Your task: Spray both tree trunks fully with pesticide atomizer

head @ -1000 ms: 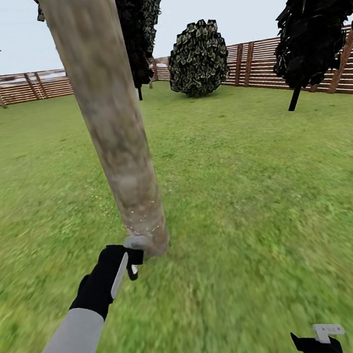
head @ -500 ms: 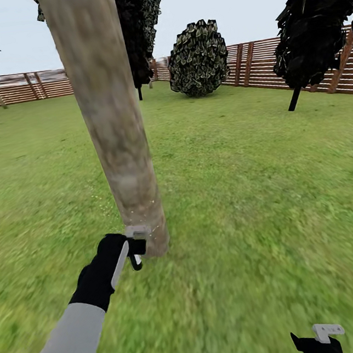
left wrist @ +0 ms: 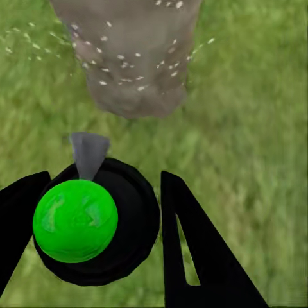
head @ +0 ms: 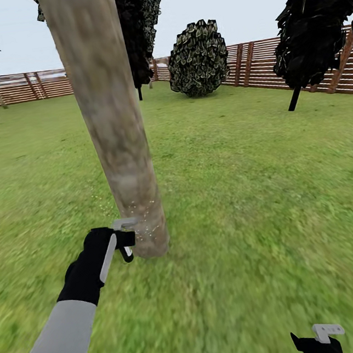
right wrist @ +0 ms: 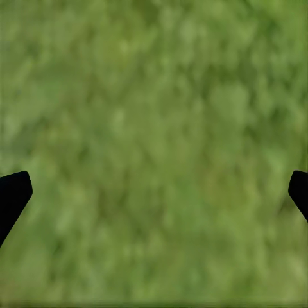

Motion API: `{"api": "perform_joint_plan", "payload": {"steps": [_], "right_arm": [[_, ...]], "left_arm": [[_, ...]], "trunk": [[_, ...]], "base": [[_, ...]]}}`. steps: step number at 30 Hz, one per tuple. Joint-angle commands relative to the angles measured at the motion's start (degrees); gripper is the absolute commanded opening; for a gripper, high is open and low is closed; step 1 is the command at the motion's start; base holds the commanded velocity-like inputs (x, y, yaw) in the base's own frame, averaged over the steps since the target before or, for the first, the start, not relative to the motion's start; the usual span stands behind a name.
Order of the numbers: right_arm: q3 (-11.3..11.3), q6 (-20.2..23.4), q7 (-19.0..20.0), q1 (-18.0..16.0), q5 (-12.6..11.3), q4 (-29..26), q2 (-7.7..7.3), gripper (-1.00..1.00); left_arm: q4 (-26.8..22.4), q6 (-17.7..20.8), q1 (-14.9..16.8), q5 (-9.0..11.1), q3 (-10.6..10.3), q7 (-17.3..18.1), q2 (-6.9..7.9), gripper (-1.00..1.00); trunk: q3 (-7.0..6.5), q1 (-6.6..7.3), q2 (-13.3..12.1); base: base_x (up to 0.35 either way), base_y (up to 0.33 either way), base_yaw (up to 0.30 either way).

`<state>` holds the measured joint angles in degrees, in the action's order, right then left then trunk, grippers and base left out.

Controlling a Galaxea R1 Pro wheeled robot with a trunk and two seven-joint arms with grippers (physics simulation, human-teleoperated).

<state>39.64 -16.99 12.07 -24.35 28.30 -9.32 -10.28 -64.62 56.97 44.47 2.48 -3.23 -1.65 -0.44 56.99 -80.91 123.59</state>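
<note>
Left fingers (head: 120, 243) clamp the pesticide atomizer (left wrist: 96, 221) beside the speckled trunk (head: 121, 150) (right fingers (right wrist: 154, 192) spread, empty)

No writing to read anywhere here: no label, brand, number or sign shows up in any of the views.
</note>
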Motion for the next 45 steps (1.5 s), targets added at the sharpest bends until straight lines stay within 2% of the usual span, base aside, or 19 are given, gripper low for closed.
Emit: {"api": "perform_joint_plan", "payload": {"steps": [1, 6, 11, 14, 16, 17, 19, 20, 21, 25, 26, 30, 31, 32, 34, 35, 37, 40, 45], "right_arm": [[0.0, 0.0, 0.0, 0.0, 0.0, 0.0, 0.0, 1.0], [0.0, 0.0, 0.0, 0.0, 0.0, 0.0, 0.0, 1.0], [0.0, 0.0, 0.0, 0.0, 0.0, 0.0, 0.0, 1.0], [0.0, 0.0, 0.0, 0.0, 0.0, 0.0, 0.0, 1.0], [0.0, 0.0, 0.0, 0.0, 0.0, 0.0, 0.0, 1.0], [0.0, 0.0, 0.0, 0.0, 0.0, 0.0, 0.0, 1.0], [0.0, 0.0, 0.0, 0.0, 0.0, 0.0, 0.0, 1.0], [0.0, 0.0, 0.0, 0.0, 0.0, 0.0, 0.0, 1.0], [0.0, 0.0, 0.0, 0.0, 0.0, 0.0, 0.0, 1.0], [0.0, 0.0, 0.0, 0.0, 0.0, 0.0, 0.0, 1.0], [0.0, 0.0, 0.0, 0.0, 0.0, 0.0, 0.0, 1.0], [0.0, 0.0, 0.0, 0.0, 0.0, 0.0, 0.0, 1.0], [0.0, 0.0, 0.0, 0.0, 0.0, 0.0, 0.0, 1.0], [0.0, 0.0, 0.0, 0.0, 0.0, 0.0, 0.0, 1.0], [0.0, 0.0, 0.0, 0.0, 0.0, 0.0, 0.0, 1.0], [0.0, 0.0, 0.0, 0.0, 0.0, 0.0, 0.0, 1.0], [0.0, 0.0, 0.0, 0.0, 0.0, 0.0, 0.0, 1.0], [0.0, 0.0, 0.0, 0.0, 0.0, 0.0, 0.0, 1.0], [0.0, 0.0, 0.0, 0.0, 0.0, 0.0, 0.0, 1.0]], "left_arm": [[-1.0, 0.5, 0.0, -0.6, 0.0, 0.0, -0.59, -1.0], [-3.1, 0.9, 0.1, -1.0, 0.4, 0.0, 0.18, -1.0], [-3.1, 1.0, 1.1, -0.8, 0.5, 0.0, 3.94, -1.0], [-3.2, 1.0, 1.0, -0.6, 0.1, 0.0, 3.25, -1.0], [-3.5, 1.1, 1.1, -0.7, -0.1, 0.0, -0.06, -1.0], [-3.6, 1.1, 1.1, -0.8, -0.3, 0.0, -0.89, -1.0], [-3.7, 1.1, 1.4, -1.1, -3.2, 0.0, -2.01, -1.0], [-3.7, 1.2, 2.3, -1.1, -2.0, 0.0, 0.33, -1.0], [-3.8, 1.2, 2.8, -1.0, -0.9, 0.0, 1.43, -1.0], [-5.1, 1.5, 4.3, -0.6, 1.1, 0.0, 3.65, -1.0], [-5.6, 1.5, 4.4, -0.7, 0.8, 0.0, 3.16, -1.0], [-9.9, 1.9, 4.3, -0.8, -4.9, 0.0, 0.93, -1.0], [-10.2, 1.9, 4.3, -0.8, -5.1, 0.0, 0.99, -1.0], [-10.3, 1.9, 4.3, -0.8, -4.8, 0.0, 1.24, -1.0], [-10.3, 1.9, 4.3, -0.9, -1.5, 0.0, 1.91, -1.0], [-9.9, 1.9, 4.3, -0.9, 1.4, 0.0, 2.88, -1.0], [-8.1, 1.9, 4.2, -0.9, 3.4, 0.0, 4.95, -1.0], [-2.9, 1.6, 3.8, -0.9, 3.9, 0.1, 6.38, -1.0], [2.2, 0.8, 3.5, -0.7, 2.3, 0.3, 5.83, -1.0]], "trunk": [[0.0, 0.0, 0.0], [0.0, 0.0, 0.0], [0.0, 0.0, 0.0], [0.0, 0.0, 0.0], [0.0, 0.0, 0.0], [0.0, 0.0, 0.0], [0.0, 0.0, 0.0], [0.0, 0.0, 0.0], [0.0, 0.0, 0.0], [0.0, 0.0, 0.0], [0.0, 0.0, 0.0], [0.0, 0.0, 0.0], [0.0, 0.0, 0.0], [0.0, 0.0, 0.0], [0.0, 0.0, 0.0], [0.0, 0.0, 0.0], [0.0, 0.0, 0.0], [0.0, 0.0, 0.0], [0.0, 0.0, 0.0]], "base": [[0.0, 0.0, 0.0], [0.0, 0.0, 0.0], [0.0, 0.0, 0.0], [0.0, 0.0, 0.0], [0.0, 0.0, 0.0], [0.0, 0.0, 0.0], [0.0, 0.0, 0.0], [0.0, 0.0, 0.0], [0.0, 0.0, 0.0], [0.0, 0.0, 0.0], [0.0, 0.0, 0.0], [0.0, 0.0, 0.0], [0.0, 0.0, 0.0], [0.0, 0.0, 0.0], [0.0, 0.0, 0.0], [0.0, 0.0, 0.0], [0.0, 0.0, 0.0], [0.0, 0.0, 0.0], [0.0, 0.0, 0.0]]}}
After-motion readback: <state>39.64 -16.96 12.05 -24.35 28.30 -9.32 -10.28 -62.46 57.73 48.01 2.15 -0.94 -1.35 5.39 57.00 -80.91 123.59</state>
